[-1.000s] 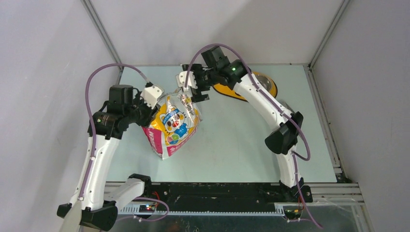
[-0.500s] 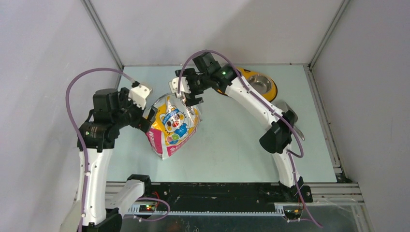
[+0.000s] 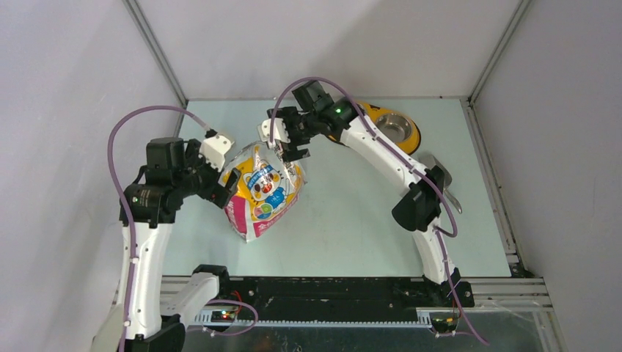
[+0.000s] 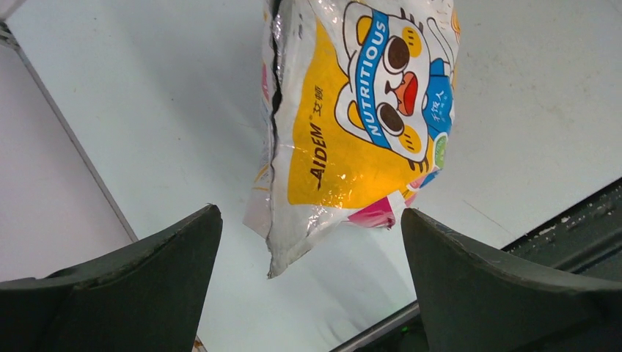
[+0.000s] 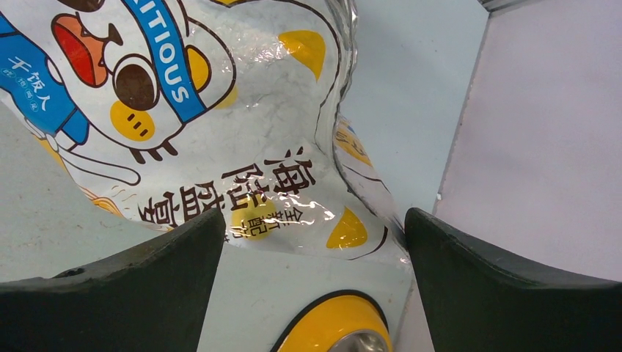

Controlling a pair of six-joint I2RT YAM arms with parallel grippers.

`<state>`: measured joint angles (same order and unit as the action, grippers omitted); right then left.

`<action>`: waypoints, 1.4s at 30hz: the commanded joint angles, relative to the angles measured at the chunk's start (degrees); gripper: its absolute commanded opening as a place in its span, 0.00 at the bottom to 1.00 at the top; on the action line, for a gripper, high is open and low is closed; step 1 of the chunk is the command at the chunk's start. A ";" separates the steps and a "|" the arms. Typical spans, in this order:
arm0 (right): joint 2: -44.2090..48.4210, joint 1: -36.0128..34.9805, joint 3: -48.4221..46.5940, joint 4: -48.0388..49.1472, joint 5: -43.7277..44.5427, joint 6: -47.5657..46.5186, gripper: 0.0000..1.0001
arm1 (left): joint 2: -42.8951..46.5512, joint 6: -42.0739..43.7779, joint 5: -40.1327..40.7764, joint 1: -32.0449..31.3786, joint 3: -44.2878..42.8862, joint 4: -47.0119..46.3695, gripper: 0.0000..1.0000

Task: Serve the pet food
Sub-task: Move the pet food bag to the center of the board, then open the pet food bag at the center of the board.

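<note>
The glossy pet food bag [image 3: 262,189] with the cartoon cat rests on the table left of centre. No kibble shows; it is hidden inside the bag. My left gripper [image 3: 227,187] is open at the bag's left side. In the left wrist view a crumpled corner of the bag [image 4: 359,125] hangs between the open fingers [image 4: 312,242], untouched. My right gripper [image 3: 288,144] is open at the bag's far top edge. In the right wrist view the bag's top [image 5: 242,132] lies between the spread fingers [image 5: 315,220], not pinched.
The yellow double-bowl feeder [image 3: 412,137] with a steel bowl stands at the back right, partly behind the right arm; its rim also shows in the right wrist view [image 5: 345,323]. A grey metal scoop [image 3: 444,178] lies by the right arm's elbow. Enclosure walls stand at the left, back and right.
My right gripper has moved slightly down at the bag's top edge. My left arm has pulled slightly left, its gripper staying at the bag's side. The bag has barely moved.
</note>
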<state>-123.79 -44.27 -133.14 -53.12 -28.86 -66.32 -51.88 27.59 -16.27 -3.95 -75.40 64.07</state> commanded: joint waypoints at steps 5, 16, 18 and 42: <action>-0.30 1.52 -2.19 -2.75 -1.12 2.55 0.92 | -0.71 2.22 -1.00 -0.82 1.18 2.71 1.00; -0.90 1.77 -2.28 2.26 0.14 7.81 0.74 | -1.23 3.85 4.15 -1.42 2.76 3.30 0.98; -1.20 1.76 -2.28 3.16 0.12 8.50 0.64 | -1.22 4.13 4.56 -1.42 3.39 3.40 0.88; 6.04 2.82 0.24 0.63 -2.57 17.57 0.00 | -7.11 -2.01 14.54 -1.55 0.93 -14.55 0.00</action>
<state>-123.61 -41.95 -133.45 -49.39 -29.80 -56.14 -57.93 27.38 -7.11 -5.30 -71.46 61.82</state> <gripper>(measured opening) 0.009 0.016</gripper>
